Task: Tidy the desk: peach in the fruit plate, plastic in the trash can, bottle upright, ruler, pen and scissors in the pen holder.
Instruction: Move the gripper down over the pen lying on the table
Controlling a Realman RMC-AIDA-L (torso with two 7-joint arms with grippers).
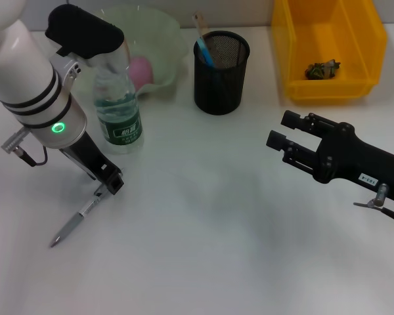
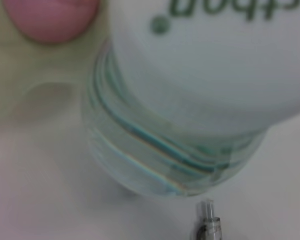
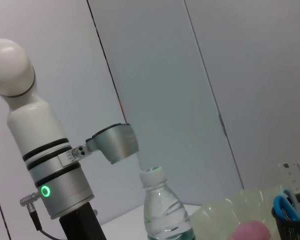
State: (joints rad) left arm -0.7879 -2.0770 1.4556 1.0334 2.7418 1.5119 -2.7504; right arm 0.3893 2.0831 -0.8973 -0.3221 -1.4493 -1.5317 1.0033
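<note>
The pen [image 1: 77, 218] slants across the table at the front left, its upper end [image 2: 208, 223] between the fingers of my left gripper [image 1: 110, 182], which is still part open; its tip rests low near the table. Just behind, the clear bottle [image 1: 118, 108] [image 2: 180, 125] [image 3: 162, 212] stands upright. A pink peach [image 1: 142, 71] [image 2: 50, 20] lies in the pale green fruit plate [image 1: 167, 39]. The black mesh pen holder [image 1: 221, 63] holds blue-handled scissors [image 1: 204, 51] [image 3: 288, 206] and a ruler [image 1: 199, 23]. My right gripper [image 1: 284, 130] hovers open at the right, holding nothing.
A yellow bin [image 1: 328, 46] at the back right holds a crumpled dark scrap [image 1: 322, 69]. The white tabletop [image 1: 210, 223] stretches bare between the two arms.
</note>
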